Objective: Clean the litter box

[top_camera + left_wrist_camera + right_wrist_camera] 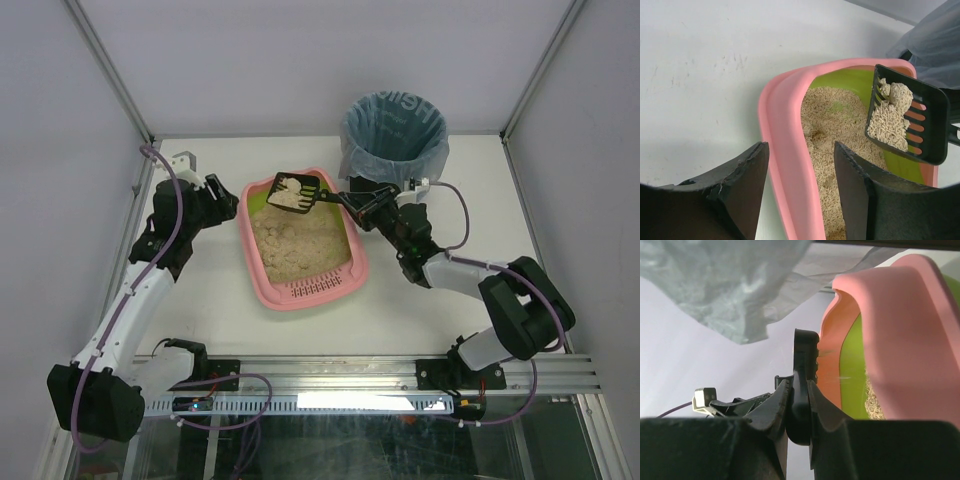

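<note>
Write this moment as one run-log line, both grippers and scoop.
left gripper: open, in the air just left of litter box rim | right gripper: shut on scoop handle | scoop: loaded, over box's far end | bin: just beyond

A pink litter box [262,288] with sandy filling lies on the white worktop [450,300] at the middle of the frame, its slotted ledge at the lower end. Over its upper end hangs a black scoop [293,192], tilted, carrying a pale clump of litter. The right pincer [358,203] is clamped on the scoop's handle, just beyond the box's upper right corner. The left pincer [228,205] sits at the box's upper left rim; how its jaws stand is not clear from above. In the upper right of the frame, just above the right pincer, stands a round bin [393,135] lined with a blue bag.
</note>
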You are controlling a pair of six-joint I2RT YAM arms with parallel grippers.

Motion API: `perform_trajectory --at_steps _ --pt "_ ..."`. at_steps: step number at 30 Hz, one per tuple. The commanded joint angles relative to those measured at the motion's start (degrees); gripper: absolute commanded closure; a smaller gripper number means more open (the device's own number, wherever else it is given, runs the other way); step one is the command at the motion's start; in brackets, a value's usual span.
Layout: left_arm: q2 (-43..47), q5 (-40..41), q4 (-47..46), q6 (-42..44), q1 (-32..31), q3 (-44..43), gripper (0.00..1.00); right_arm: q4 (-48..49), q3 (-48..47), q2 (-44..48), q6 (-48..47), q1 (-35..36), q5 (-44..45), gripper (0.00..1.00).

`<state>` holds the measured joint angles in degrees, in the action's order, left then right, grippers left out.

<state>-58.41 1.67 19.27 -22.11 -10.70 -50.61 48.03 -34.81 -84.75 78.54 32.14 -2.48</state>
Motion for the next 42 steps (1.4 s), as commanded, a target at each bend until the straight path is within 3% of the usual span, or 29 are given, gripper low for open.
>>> perform_trajectory --at_steps 1,6,10,13,16,20,24,28,31,35,38,42 --pt "0.78 1.28 -3.54 -0.91 1.1 0.03 0.44 3.73 -1.76 2.29 0.69 -0.67 2.33 1.0" --pt "0.49 0.71 -3.53 -1.28 1.47 0.3 0.44 4.53 -4.69 -0.11 0.44 1.5 -1.4 1.0" --pt "0.54 0.36 -3.58 -1.36 1.73 0.23 0.44 6.73 -0.18 0.46 5.3 0.24 3.24 1.0" --pt "1.1 0.87 -3.62 -1.49 1.87 0.69 0.43 5.97 -4.9 -1.75 1.72 3.27 -0.84 1.0" --pt "0.68 0.32 -3.57 -1.37 2.0 0.11 0.44 6.01 -0.4 0.79 4.85 0.61 4.09 1.0" --pt "1.04 0.46 -3.62 -1.59 2.11 0.69 0.43 3.0 -5.25 0.31 -0.44 3.09 -0.48 1.0" --pt "0.25 -0.69 -3.59 -1.43 2.38 0.0 0.44 2.85 0.54 4.08 2.86 -0.8 4.61 1.0" --pt "0.5 -0.73 -3.7 -1.82 2.47 0.35 0.43 1.75 -3.81 1.59 -1.28 2.58 0.01 1.0" --pt "-0.05 -1.53 -3.61 -1.49 2.65 -0.03 0.44 4.58 1.07 2.79 4.05 -0.39 3.76 1.0" --pt "0.6 -0.85 -3.7 -1.86 2.79 0.53 0.43 2.85 -5.03 0.14 -0.62 3.44 -1.25 1.0" --pt "-0.05 -1.65 -3.56 -1.54 2.96 -0.09 0.44 4.87 0.53 2.33 3.98 -0.38 3.3 1.0" --pt "0.11 -1.12 -3.62 -1.86 3.04 0.49 0.43 1.03 -4.72 0.47 -1.65 4.67 -0.52 1.0"
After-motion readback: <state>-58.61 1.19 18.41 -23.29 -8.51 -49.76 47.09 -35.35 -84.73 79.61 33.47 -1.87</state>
